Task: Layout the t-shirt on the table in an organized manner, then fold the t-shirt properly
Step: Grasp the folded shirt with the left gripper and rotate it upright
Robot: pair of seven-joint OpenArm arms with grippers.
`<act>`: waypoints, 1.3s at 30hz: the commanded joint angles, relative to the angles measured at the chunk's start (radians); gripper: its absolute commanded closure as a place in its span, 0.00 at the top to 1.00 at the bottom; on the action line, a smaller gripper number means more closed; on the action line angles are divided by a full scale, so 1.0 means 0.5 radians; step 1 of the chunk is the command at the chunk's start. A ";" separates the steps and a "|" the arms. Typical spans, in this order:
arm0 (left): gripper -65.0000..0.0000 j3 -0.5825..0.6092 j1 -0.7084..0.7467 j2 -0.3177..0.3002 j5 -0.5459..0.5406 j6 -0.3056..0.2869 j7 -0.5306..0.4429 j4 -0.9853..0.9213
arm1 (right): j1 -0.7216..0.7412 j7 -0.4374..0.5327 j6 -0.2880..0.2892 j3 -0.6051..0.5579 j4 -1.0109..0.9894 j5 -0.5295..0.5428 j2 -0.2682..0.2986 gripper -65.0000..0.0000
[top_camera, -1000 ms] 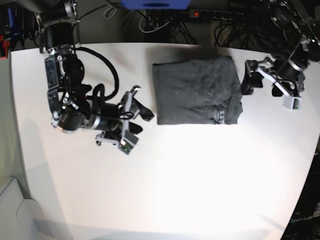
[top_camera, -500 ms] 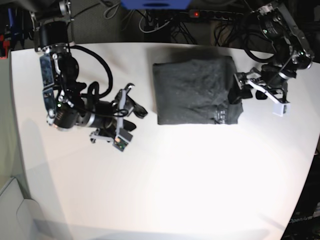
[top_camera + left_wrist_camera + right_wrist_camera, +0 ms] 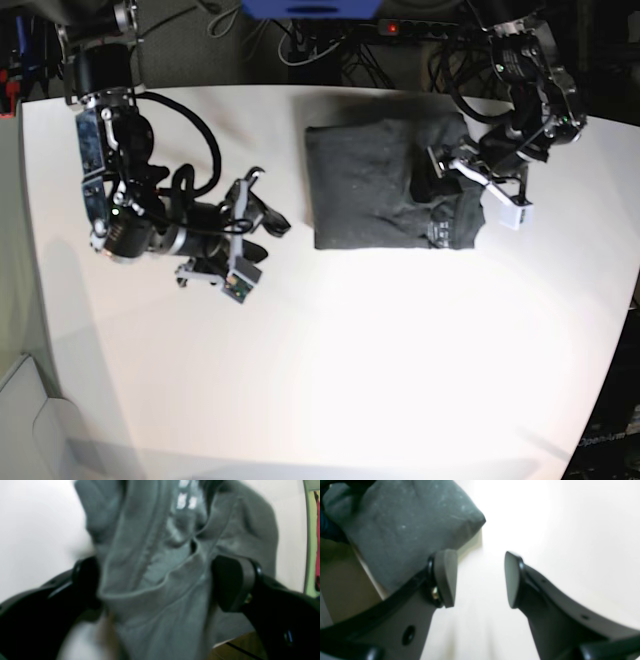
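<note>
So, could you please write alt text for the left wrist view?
Bunched dark grey t-shirt fills the frame between the left gripper's wide-open black fingers, with the white table behind it.

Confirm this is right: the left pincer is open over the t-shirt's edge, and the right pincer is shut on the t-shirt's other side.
Not quite. The right pincer is open with only bare table between its fingers, clear of the t-shirt, as the right wrist view shows. The rest holds: the left pincer is open, with cloth between its fingers.
</note>
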 commanded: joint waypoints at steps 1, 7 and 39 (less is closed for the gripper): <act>1.00 0.009 -0.020 -0.010 -0.015 -0.003 -0.018 -0.001 | 0.040 0.045 0.011 0.010 0.035 0.032 0.021 0.48; 1.00 0.009 -0.066 0.054 0.190 -0.003 -0.067 -0.093 | 0.049 0.048 0.011 0.010 0.032 0.032 0.051 0.48; 0.00 1.991 -1.081 -0.228 1.160 -0.024 -0.120 -0.593 | -0.157 0.045 0.011 0.992 0.016 0.025 0.352 0.48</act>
